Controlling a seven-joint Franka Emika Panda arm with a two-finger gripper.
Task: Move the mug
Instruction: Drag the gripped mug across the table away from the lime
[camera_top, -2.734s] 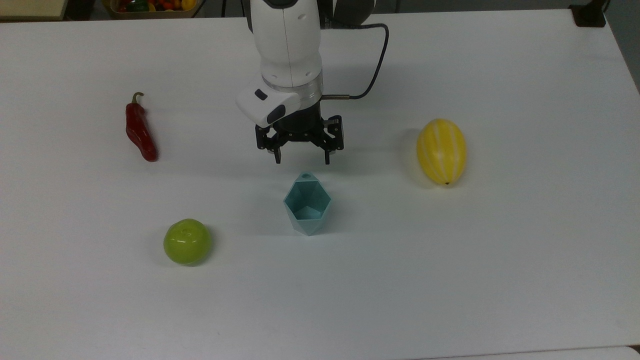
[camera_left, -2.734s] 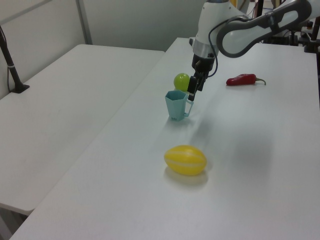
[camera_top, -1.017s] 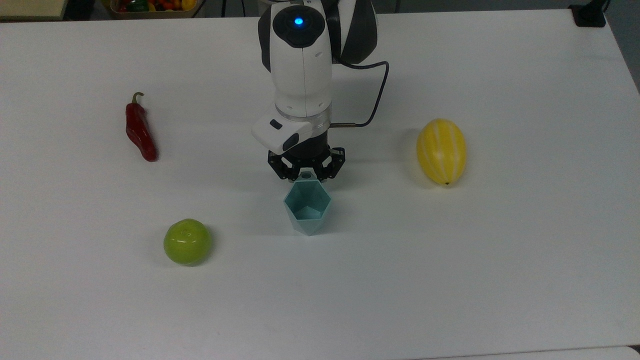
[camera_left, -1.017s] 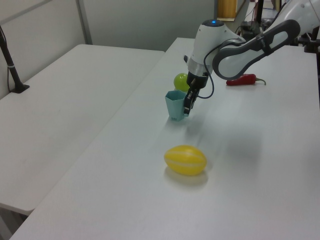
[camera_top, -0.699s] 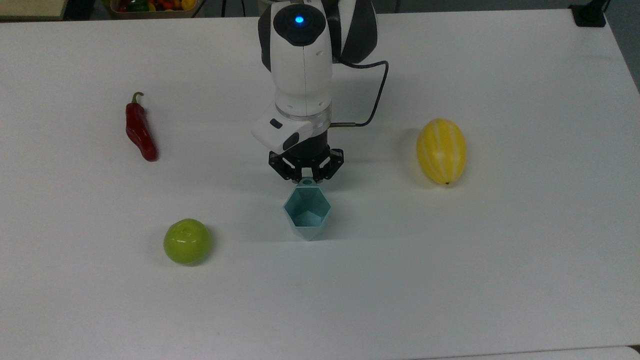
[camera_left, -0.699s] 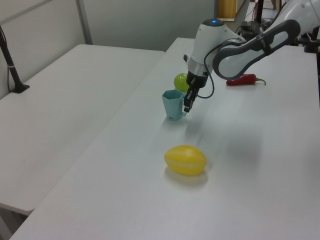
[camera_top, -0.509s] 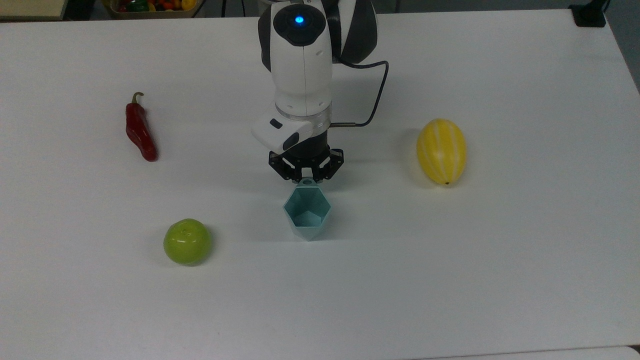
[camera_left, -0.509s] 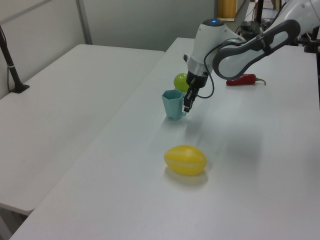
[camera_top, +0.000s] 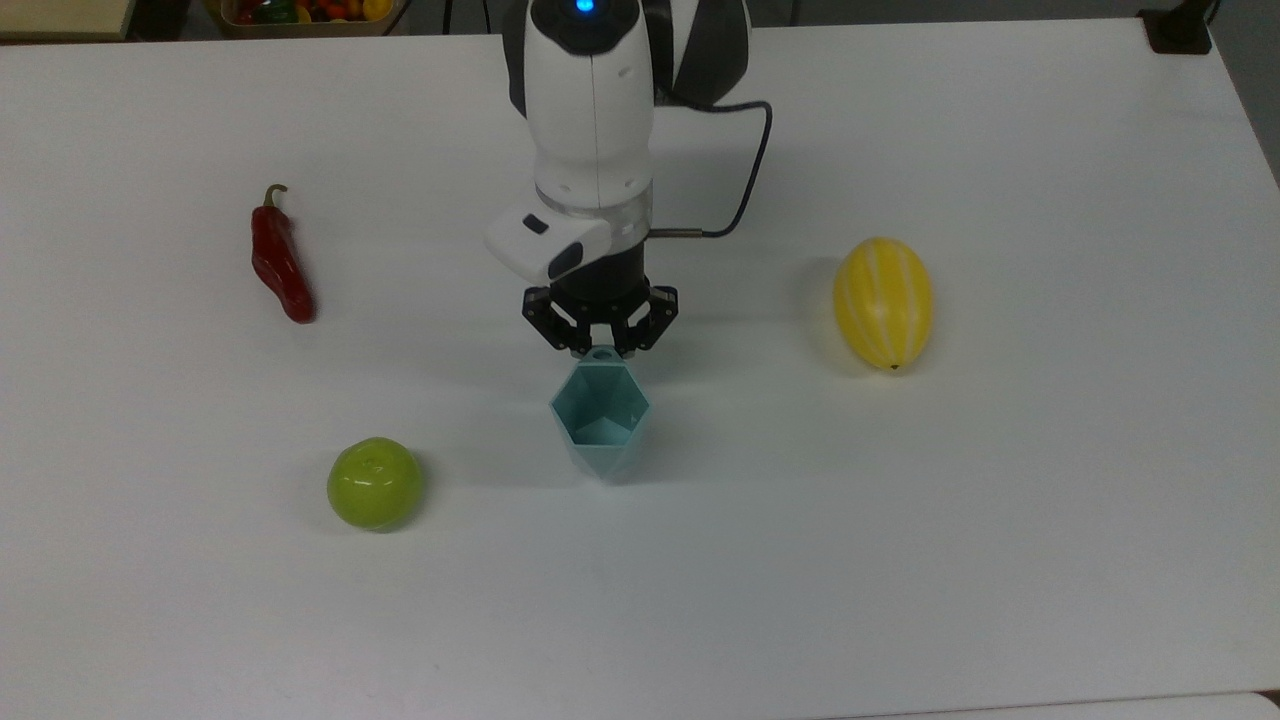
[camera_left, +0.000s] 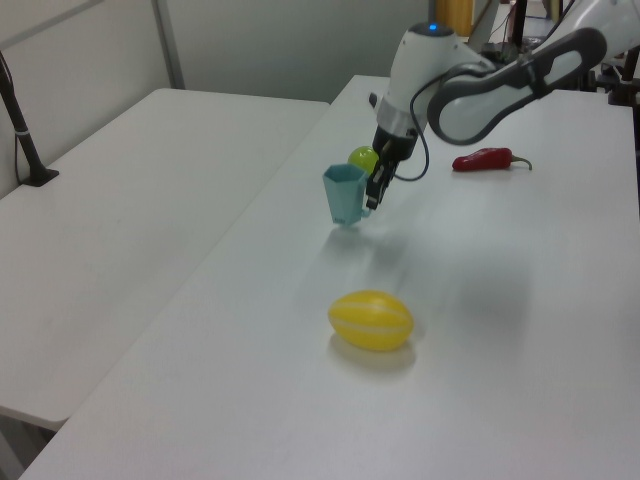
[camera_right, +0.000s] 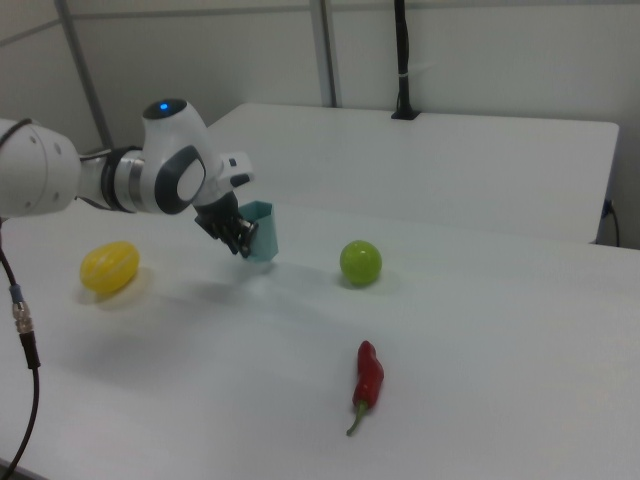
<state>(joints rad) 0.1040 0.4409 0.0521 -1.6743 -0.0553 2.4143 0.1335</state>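
Observation:
The pale teal faceted mug (camera_top: 600, 417) hangs a little above the white table, tilted, held by its small tab handle. My gripper (camera_top: 601, 350) is shut on that handle, coming from the top view's upper side. In the left view the mug (camera_left: 344, 194) is clear of the table with the gripper (camera_left: 370, 192) at its right side. In the right view the mug (camera_right: 263, 231) sits just right of the gripper (camera_right: 243, 240).
A green apple (camera_top: 374, 483) lies to the top view's left of the mug, a red chili pepper (camera_top: 280, 260) farther left and back, and a yellow striped melon (camera_top: 884, 301) to the right. The white table (camera_top: 900, 560) stretches wide in front. A cable (camera_top: 745, 170) trails from the wrist.
My gripper closed on the mug's handle, then lifted it off the table; over the last half second the mug rose further and shifted slightly to the top view's left.

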